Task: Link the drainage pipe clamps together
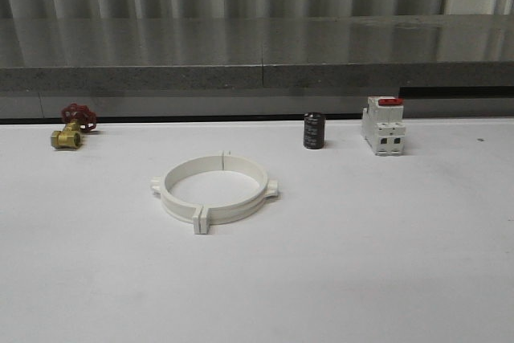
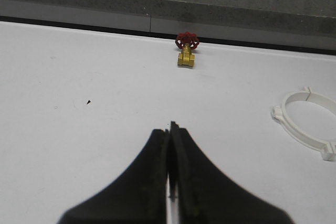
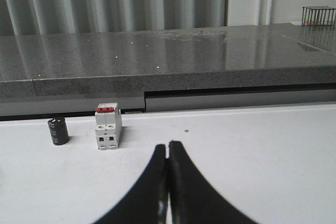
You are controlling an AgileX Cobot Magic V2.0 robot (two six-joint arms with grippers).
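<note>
You have the drainage pipe clamps [image 1: 214, 190] lying flat mid-table as one closed ring, opening facing up. Its seam runs from the tab pair nearest you to the pair at the far side; single tabs stick out left and right. Your left gripper [image 2: 169, 129] and right gripper [image 3: 167, 148] both have fingers pressed together, pinching nothing, above bare table
</note>
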